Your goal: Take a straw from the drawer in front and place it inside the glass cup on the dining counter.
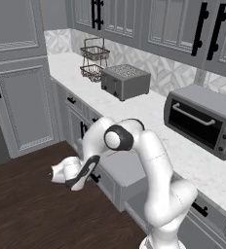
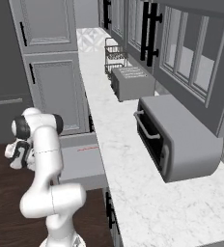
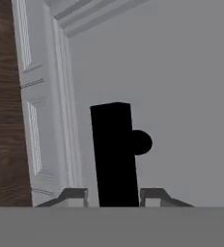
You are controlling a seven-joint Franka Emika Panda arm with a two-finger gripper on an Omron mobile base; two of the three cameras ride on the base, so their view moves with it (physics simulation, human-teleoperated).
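Observation:
The drawer (image 1: 129, 170) (image 2: 82, 164) stands pulled out from under the worktop, with its grey inside showing. The straw (image 1: 114, 154) (image 2: 88, 149), a thin red-pink stick, lies near the drawer's back edge. My gripper (image 1: 78, 182) (image 2: 18, 157) is low at the drawer's front, over the wooden floor. In the hand view my gripper (image 3: 114, 195) straddles the black bar handle (image 3: 114, 154). The fingertips (image 3: 74, 195) stand slightly off it on both sides, so the gripper is open and holds nothing. The glass cup and the dining counter are out of view.
On the marble worktop (image 1: 183, 155) stand a toaster (image 1: 125, 81), a toaster oven (image 1: 202, 121) and a wire basket (image 1: 94, 61). A tall grey cabinet (image 1: 25, 107) rises to the left. Dark wooden floor (image 1: 32, 209) lies open before the drawer.

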